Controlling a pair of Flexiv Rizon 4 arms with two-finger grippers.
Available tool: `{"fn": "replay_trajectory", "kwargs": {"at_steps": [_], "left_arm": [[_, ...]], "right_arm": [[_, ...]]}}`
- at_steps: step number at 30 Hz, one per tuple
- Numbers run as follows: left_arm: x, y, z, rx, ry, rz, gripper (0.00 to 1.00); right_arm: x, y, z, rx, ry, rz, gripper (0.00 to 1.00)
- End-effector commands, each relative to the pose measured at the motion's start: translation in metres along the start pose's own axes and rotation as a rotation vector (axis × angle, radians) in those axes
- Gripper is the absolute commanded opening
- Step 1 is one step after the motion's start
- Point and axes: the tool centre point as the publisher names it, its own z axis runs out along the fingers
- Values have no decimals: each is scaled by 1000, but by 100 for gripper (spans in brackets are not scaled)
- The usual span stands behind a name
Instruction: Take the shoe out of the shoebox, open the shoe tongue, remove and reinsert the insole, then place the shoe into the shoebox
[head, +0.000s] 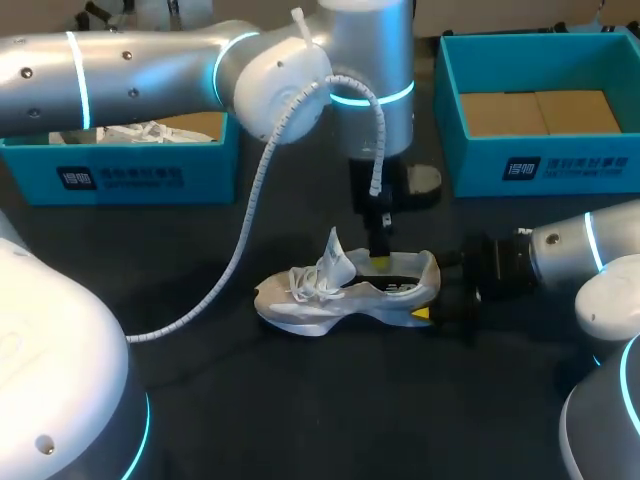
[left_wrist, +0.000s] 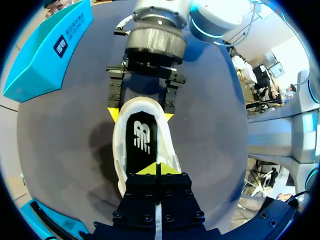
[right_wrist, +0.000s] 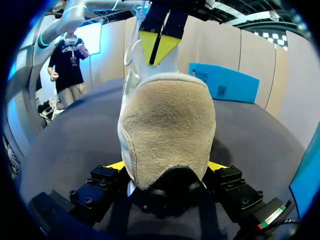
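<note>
Now the white lace-up shoe (head: 345, 292) sits on its sole in the middle of the dark table (head: 300, 420). Its long way runs across the table, with the toe toward the left edge and the heel toward the right edge. My right pincer (right_wrist: 166, 167) comes in flat from the right and is closed on the heel, one yellow tip on each side. My left pincer (left_wrist: 156, 170) hangs straight down over the shoe's mouth. Its two tips are pressed together above the flat black insole (left_wrist: 142, 142). The thin insole is not caught between them. The white tongue (head: 333, 252) stands up just on the toe side of that pincer.

I think the insole step is in hand. The insole lies the same way as the shoe, so my left arm, the nearer one, should pull up and toward the heel. A white mark is on the insole, and white print is on the blue-green cardboard shoebox (head: 540, 165) at the back right corner. I leave both unread.
</note>
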Motion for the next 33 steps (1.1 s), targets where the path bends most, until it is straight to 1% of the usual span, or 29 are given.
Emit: {"fn": "replay_trajectory", "kwargs": {"at_steps": [1, 6, 14, 22, 33], "left_arm": [[-1, -8, 11, 4, -11, 17, 0], [-2, -14, 22, 11, -16, 43, 0], [-7, -15, 38, 22, -10, 76, 0], [-14, -10, 52, 2, -3, 94, 0], [-10, -2, 66, -17, 26, 124, 0]], "right_arm": [[0, -1, 3, 2, -3, 0, 0], [0, -1, 3, 2, -3, 0, 0], [0, -1, 3, 2, -3, 0, 0], [0, -1, 3, 2, -3, 0, 0], [0, -1, 3, 2, -3, 0, 0]]}}
